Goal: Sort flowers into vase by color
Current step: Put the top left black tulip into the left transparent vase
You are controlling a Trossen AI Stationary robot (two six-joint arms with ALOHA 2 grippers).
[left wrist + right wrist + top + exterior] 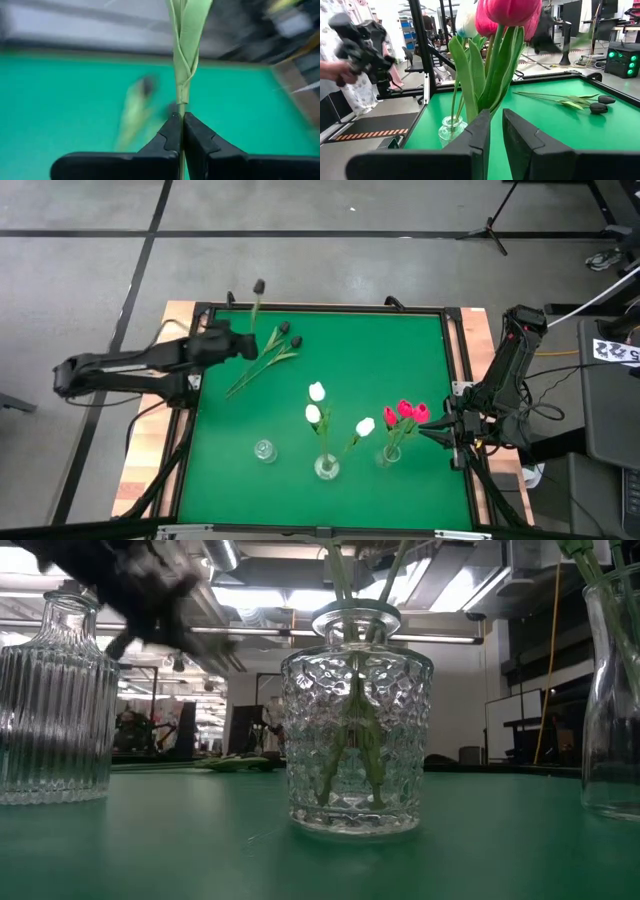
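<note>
My left gripper (pixel 243 345) (pixel 180 120) is over the table's far left part, shut on a black tulip (pixel 256 308) whose head (pixel 259 284) reaches past the far edge. Two more black tulips (pixel 270 352) (pixel 580 101) lie flat on the green mat. Three white tulips (pixel 317 412) stand in the middle glass vase (pixel 326 468) (pixel 355 720). Red-pink tulips (pixel 405 412) (pixel 507 12) stand in the right vase (pixel 388 455). A ribbed vase (pixel 264 450) (pixel 50 700) holds nothing. My right gripper (pixel 432 430) (pixel 496 131) is nearly shut, just right of the red tulips. My left gripper pinches the black tulip's thin green stem (pixel 180 102) between its two fingertips, just below where the leaves wrap it. The fingers lie across the stem. Stem and leaves (pixel 186 35) stick out straight beyond the fingers, toward the table's far edge.
The three vases stand in a row near the table's near edge. The green mat (pixel 370 350) is bare between the lying tulips and the vases. A dark frame (pixel 320 308) rims the table. A person's hand (pixel 332 70) shows beyond the table in the right wrist view.
</note>
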